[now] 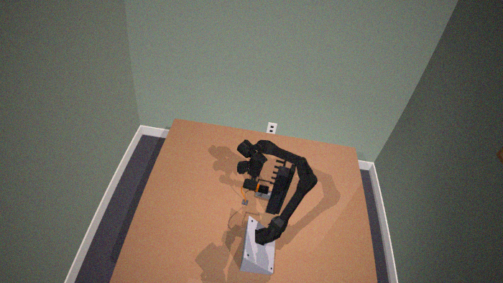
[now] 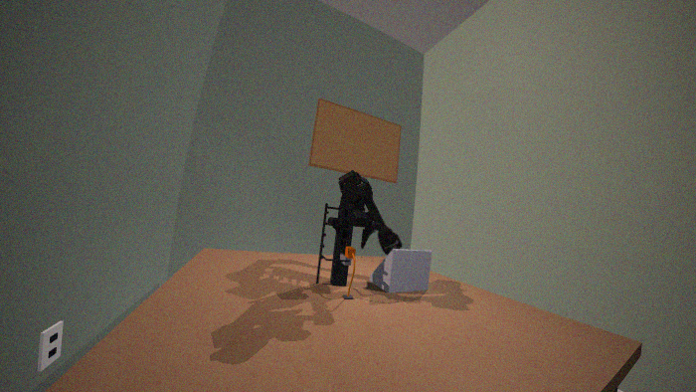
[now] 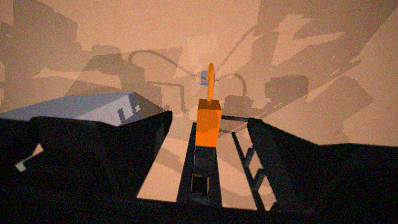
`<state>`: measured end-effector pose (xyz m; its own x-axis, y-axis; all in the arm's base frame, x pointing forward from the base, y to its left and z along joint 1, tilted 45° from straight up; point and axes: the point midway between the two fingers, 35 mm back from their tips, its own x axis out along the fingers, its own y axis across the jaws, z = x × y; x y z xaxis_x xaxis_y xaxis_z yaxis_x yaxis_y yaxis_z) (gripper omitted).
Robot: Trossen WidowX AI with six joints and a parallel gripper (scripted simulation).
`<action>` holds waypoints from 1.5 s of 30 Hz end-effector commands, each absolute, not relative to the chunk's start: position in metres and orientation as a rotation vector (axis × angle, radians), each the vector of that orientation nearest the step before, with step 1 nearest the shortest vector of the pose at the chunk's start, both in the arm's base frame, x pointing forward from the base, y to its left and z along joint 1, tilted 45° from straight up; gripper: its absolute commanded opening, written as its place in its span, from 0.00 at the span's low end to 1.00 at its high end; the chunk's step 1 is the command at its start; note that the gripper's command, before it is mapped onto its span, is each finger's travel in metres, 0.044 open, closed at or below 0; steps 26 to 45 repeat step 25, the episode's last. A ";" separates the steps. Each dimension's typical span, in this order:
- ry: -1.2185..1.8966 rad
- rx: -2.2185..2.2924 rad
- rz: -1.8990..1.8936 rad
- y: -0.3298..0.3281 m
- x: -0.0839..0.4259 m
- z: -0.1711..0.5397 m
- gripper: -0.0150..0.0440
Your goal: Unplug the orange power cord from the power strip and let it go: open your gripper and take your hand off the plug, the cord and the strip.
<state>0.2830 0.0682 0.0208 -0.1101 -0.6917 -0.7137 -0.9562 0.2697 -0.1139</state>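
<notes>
My gripper [image 1: 248, 176] [image 3: 210, 117] is open, its fingers spread on either side of the orange plug [image 1: 257, 187] [image 2: 350, 252] [image 3: 208, 125]. In the wrist view, background shows between the plug and both fingers. The plug's inner end meets a dark block [image 1: 263, 189] [image 3: 205, 159] in front of an upright black bar [image 1: 280, 192] [image 2: 339, 271], which looks like the power strip. I cannot tell how far the plug is seated. The orange cord [image 1: 243, 194] [image 2: 352, 279] [image 3: 211, 82] runs from the plug's outer end to a small grey anchor [image 1: 245, 202] [image 2: 348, 297] [image 3: 203, 77] on the table.
A black rack with rungs [image 2: 322, 244] [image 3: 242, 152] stands beside the bar. A pale grey wedge-shaped box [image 1: 256, 266] [image 2: 410, 271] [image 3: 95, 107] lies under the arm's base side. A white wall outlet [image 1: 271, 128] [image 2: 51, 345] is on the wall by the table's edge.
</notes>
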 end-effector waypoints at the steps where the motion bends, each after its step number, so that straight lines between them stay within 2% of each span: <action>1: 1.863 -1.486 0.505 0.092 0.292 0.006 1.00; 5: 1.862 -1.485 0.505 0.112 0.298 -0.008 1.00; 45: 1.862 -1.485 0.505 0.112 0.298 -0.008 1.00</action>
